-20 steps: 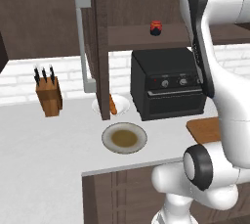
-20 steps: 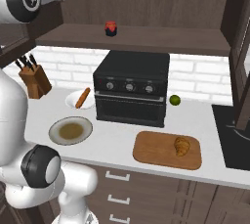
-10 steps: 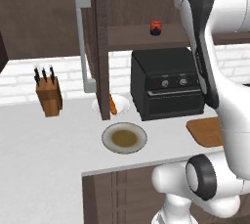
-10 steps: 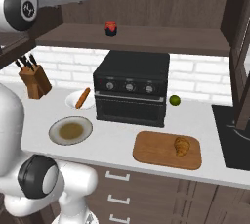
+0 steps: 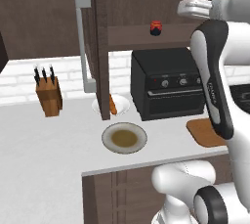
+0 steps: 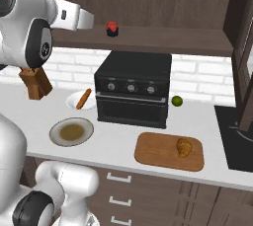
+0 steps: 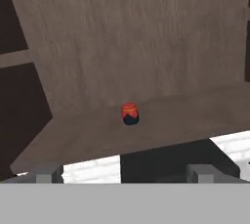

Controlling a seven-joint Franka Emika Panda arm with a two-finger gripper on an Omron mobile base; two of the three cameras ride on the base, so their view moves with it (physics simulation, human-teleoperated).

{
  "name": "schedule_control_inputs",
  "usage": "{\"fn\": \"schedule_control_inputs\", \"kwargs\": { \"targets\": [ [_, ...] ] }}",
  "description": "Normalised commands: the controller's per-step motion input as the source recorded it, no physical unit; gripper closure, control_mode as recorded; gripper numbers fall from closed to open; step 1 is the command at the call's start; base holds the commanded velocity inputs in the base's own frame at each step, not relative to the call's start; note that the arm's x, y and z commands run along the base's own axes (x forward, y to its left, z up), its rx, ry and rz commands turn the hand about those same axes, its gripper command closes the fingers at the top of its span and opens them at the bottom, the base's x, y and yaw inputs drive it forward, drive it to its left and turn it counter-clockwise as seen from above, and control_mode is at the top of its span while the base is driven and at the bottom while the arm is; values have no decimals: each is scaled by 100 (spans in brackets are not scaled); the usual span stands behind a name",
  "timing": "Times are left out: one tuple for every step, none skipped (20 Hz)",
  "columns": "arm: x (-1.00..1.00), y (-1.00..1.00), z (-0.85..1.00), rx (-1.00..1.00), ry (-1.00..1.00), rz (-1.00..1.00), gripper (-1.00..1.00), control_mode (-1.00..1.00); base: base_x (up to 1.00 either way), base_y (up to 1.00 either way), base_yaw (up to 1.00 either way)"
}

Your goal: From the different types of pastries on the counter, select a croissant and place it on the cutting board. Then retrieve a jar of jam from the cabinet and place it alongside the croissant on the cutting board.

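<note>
The croissant (image 6: 184, 147) already lies on the cutting board (image 6: 158, 152), toward its right end, so a bare part of the board is left beside it; I judge this free part is meant for the jam. The board rests near the front edge of the tabletop (image 6: 118, 138), before the black oven (image 6: 133, 94).

The jar of jam (image 7: 130, 113) stands upright on the shelf of the open cabinet (image 7: 146, 61), about in the middle of the shelf and well apart from its side walls. The hand (image 7: 124, 171) is raised to shelf height and points straight at the jar, with its two fingers spread wide and nothing between them. It seems lined up for a reach forward, but it is not yet near the jar.

The jar is small and squat, red on top with a dark lower part. It looks easy to enclose between the fingers.
</note>
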Motion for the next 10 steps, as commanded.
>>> {"fn": "schedule_control_inputs", "kwargs": {
  "targets": [
    [0, 0, -49, 4, -31, -1, -100, -100, 0, 0, 0],
    [0, 0, -44, 0, -8, -1, -100, -100, 0, 0, 0],
    [0, 2, -33, -1, 0, -1, -100, -100, 0, 0, 0],
    [0, 12, -11, -3, 0, 0, -100, -100, 0, 0, 0],
    [0, 0, -3, -2, 4, 0, -100, -100, 0, 0, 0],
    [0, 16, -29, -16, 9, 0, -100, -100, 0, 0, 0],
    [0, 12, -37, -17, 7, 3, -100, -100, 0, 0, 0],
    [0, 10, -38, -17, 15, 3, -100, -100, 0, 0, 0],
    [6, 8, -21, -14, 17, 0, -100, -100, 0, 0, 0],
    [17, 1, -1, -13, 21, 0, -100, -100, 0, 0, 0]
  ]
}}
